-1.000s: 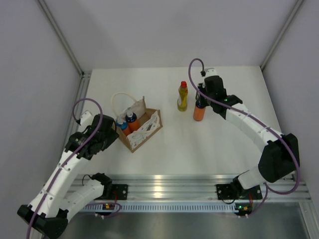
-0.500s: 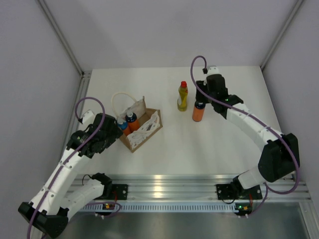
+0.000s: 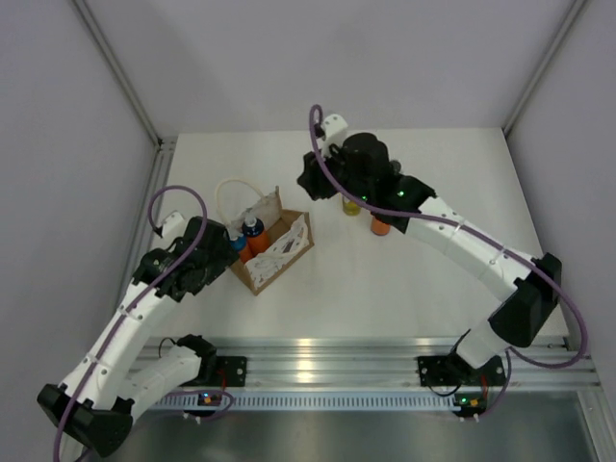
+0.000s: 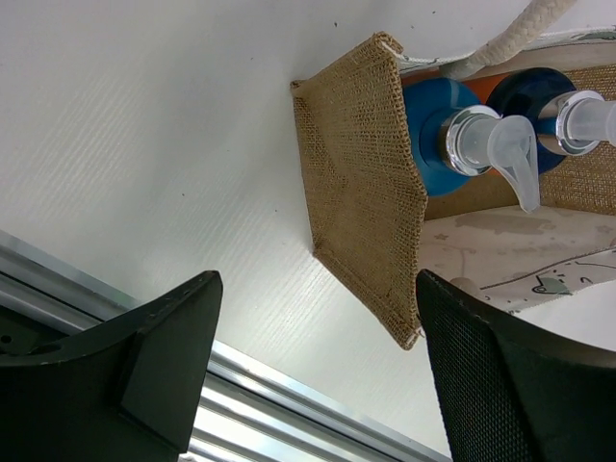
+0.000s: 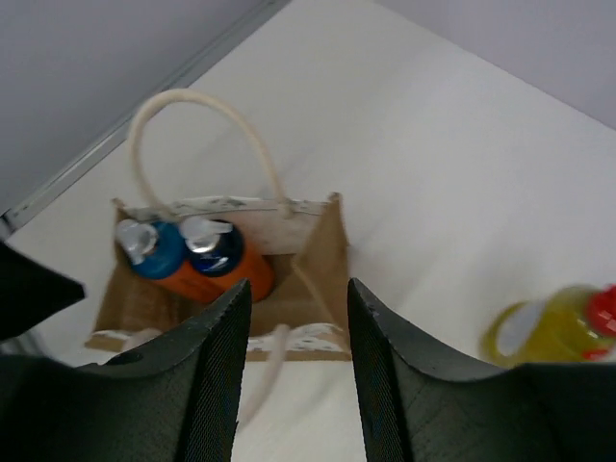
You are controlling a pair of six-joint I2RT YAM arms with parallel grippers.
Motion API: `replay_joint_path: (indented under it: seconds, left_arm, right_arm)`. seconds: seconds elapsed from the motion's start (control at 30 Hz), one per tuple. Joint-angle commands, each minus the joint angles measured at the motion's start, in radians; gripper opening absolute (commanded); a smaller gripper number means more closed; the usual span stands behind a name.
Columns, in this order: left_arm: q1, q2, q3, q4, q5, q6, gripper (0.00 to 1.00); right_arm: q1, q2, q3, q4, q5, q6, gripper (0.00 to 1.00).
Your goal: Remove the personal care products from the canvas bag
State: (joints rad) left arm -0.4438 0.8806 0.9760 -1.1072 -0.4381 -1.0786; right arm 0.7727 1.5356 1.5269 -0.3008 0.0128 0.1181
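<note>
Black right pincer [image 5: 296, 294] parted, empty (left pincer [image 4: 316, 284] likewise)

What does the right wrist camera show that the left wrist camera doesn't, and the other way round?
Only the right wrist view: the yellow bottle with its red cap, outside the canvas bag, and the whole white loop handle. Only the left wrist view: the metal rail below the bag. Both: the canvas bag with two blue-topped bottles inside.
</note>
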Motion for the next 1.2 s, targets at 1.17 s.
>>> replay_joint_path:
  seconds: [1.17]
  left_arm:
    - [0.001,-0.046,-0.031,0.035,0.065,0.008,0.91]
  right_arm:
    - [0.097,0.601,0.53,-0.159,-0.665,-0.594,0.58]
